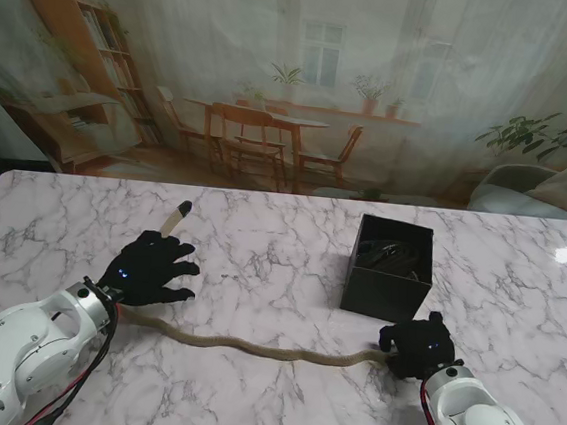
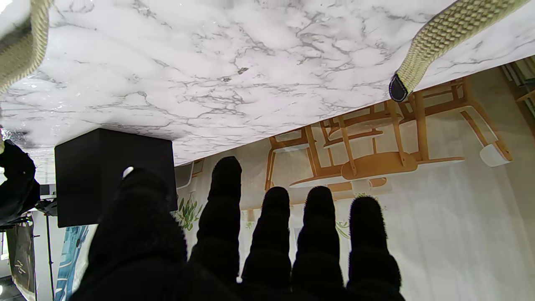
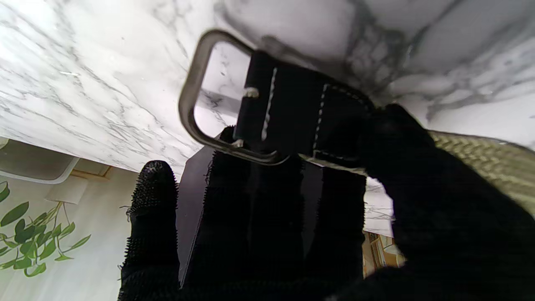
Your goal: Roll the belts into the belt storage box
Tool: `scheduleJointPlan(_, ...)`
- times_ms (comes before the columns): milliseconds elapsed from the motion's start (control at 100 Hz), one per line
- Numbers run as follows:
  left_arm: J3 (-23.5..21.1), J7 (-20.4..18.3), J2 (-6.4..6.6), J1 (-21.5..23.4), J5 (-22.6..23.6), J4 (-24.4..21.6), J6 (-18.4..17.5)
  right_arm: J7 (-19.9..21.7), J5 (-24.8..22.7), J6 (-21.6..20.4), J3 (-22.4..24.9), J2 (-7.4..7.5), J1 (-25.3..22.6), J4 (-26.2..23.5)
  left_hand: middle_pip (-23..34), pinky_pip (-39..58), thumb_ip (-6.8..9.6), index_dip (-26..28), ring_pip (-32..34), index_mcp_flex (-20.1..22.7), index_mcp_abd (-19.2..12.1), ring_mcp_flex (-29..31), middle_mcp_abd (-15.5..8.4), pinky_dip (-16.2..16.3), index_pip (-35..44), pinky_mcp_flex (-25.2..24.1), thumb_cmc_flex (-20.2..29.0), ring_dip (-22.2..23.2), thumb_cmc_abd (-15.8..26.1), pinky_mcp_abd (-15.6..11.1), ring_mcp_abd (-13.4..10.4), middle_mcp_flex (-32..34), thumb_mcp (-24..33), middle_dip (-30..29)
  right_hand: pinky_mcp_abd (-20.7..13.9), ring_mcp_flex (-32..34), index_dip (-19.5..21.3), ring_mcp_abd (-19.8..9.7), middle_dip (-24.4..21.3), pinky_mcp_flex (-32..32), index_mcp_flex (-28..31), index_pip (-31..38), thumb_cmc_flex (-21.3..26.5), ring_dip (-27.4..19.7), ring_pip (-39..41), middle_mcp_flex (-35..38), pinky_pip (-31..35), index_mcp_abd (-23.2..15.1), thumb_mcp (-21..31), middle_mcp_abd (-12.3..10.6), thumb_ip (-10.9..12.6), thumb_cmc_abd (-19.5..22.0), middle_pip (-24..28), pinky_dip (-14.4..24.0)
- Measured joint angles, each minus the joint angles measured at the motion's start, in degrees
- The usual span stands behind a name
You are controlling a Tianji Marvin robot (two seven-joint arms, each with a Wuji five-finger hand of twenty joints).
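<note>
R hand closing on belt buckle end nr box; L hand fingers apart.

The belt lies stretched between the hands. Black storage box stands just beyond the right hand; the belt crosses the near strip.
</note>
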Motion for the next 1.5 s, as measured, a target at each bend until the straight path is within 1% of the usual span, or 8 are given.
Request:
scheduleJointPlan(240,-0.46,0.19,-0.01,0.72,0.02,-0.86,0.01,-1.30,1.14,-0.86,-0.48,-0.09,0.30,0.70,0.00,0.00,0.00,0.00,0.00,0.00,0.00,0.00,0.00,0.00,0.03,-0.20,0.00,0.00,0.00,0.00,0.01,0.00,0.00,0.01,-0.97,9.47,-5.49,-1.05,-0.19,7.69,-1.15,-10.19,-0.15,5.40,7.19,9.00,6.76,3.14,2.71,-0.04,2.99,1.20,6.64,1.39)
scheduleJointPlan(550,-2.27,2.39,-0.12,2.56,0.88,-2.62,-1.21,-3.08,6.49,-2.99,-0.36,-0.47,-0.29,0.82,0.00,0.01,-0.01,0.00,0.00,0.00,0.00,0.00,0.01,0.00,0.06,-0.20,0.00,0.00,0.00,0.00,0.06,0.00,0.00,0.03,-2.17,18.86,-5.46,1.82,-1.14,14.40,-18.31,-14.52,1.23,9.35,15.67,11.68,12.39,3.69,4.18,1.10,5.44,7.15,17.19,3.14)
scheduleJointPlan(740,-2.67,3.29,-0.12,3.23,1.39,-3.50,-1.94,-4.18,6.50,-4.20,-0.20,-0.71,-1.20,0.80,0.00,0.01,-0.01,0.00,0.00,0.00,0.00,0.00,0.01,0.00,0.06,-0.20,0.00,0.00,0.00,0.00,0.08,0.00,0.00,0.03,-1.97,18.89,-4.40,2.60,-3.67,14.64,-19.45,-12.47,4.82,9.36,15.84,11.68,12.48,-3.70,4.07,1.97,5.49,10.90,17.26,3.16)
scheduleJointPlan(910,-3.23,4.38,-0.12,4.12,2.09,-4.52,-2.17,-5.81,8.49,-6.82,0.16,-0.92,-1.38,1.23,0.00,0.01,-0.01,0.01,0.00,0.00,0.00,0.00,0.01,0.00,0.07,-0.20,0.00,0.00,0.01,0.00,0.10,0.00,0.00,0.03,-0.80,18.86,-2.68,3.18,-6.33,13.31,-6.60,-8.80,7.16,9.36,15.44,12.28,11.88,-5.54,4.09,3.09,5.51,11.50,11.11,3.16)
scheduleJointPlan(990,-3.26,4.72,-0.12,4.35,2.30,-4.84,-2.32,-5.59,10.35,-7.92,0.54,-1.06,-1.55,1.16,0.00,0.01,-0.01,0.01,0.00,0.01,0.00,0.00,0.01,0.00,0.07,-0.20,0.00,0.00,0.01,0.00,0.11,0.00,0.00,0.03,-0.73,18.86,-9.19,3.47,-6.46,12.64,-0.15,-5.19,7.69,9.36,15.41,12.31,11.20,-5.36,3.94,3.39,2.73,11.23,9.77,3.17)
scheduleJointPlan(1110,-3.29,5.09,-0.12,4.53,2.31,-5.03,-2.68,-4.69,11.05,-7.98,0.90,-1.18,-2.04,0.59,0.00,0.01,-0.01,0.01,0.00,0.08,0.00,0.00,0.01,0.00,0.07,-0.20,0.00,0.00,0.01,0.00,0.11,0.00,0.00,0.03,-0.71,18.81,-15.13,3.38,-7.86,12.58,1.95,2.79,7.58,8.63,15.18,12.43,11.09,8.59,1.24,3.44,0.66,9.02,7.60,3.19)
scheduleJointPlan(1200,-3.34,5.37,-0.12,4.57,2.31,-5.03,-2.99,-3.62,12.27,-8.83,1.37,-1.27,-2.41,0.03,0.00,0.01,-0.01,0.01,0.00,0.09,0.00,0.00,0.01,0.00,0.10,-0.20,0.00,0.00,0.01,0.01,0.11,0.00,0.00,0.03,-0.77,17.09,-10.45,3.08,-9.99,11.48,4.07,-1.27,0.97,8.05,13.40,12.50,10.73,13.88,-0.17,3.48,0.65,9.15,3.01,3.19)
scheduleJointPlan(1500,-3.95,5.74,-0.15,5.09,2.27,-5.10,-3.36,-1.81,6.30,-13.46,4.67,-1.21,-3.88,-2.67,0.01,0.01,-0.01,0.04,0.01,0.09,0.00,0.00,0.01,0.00,0.24,-0.20,0.00,0.00,0.01,0.02,0.12,0.00,0.00,0.04,-0.77,12.13,-2.75,4.67,-7.28,8.20,-0.91,-13.77,-4.44,8.11,12.27,7.13,10.10,11.17,-4.35,4.86,5.32,13.80,-0.53,4.53)
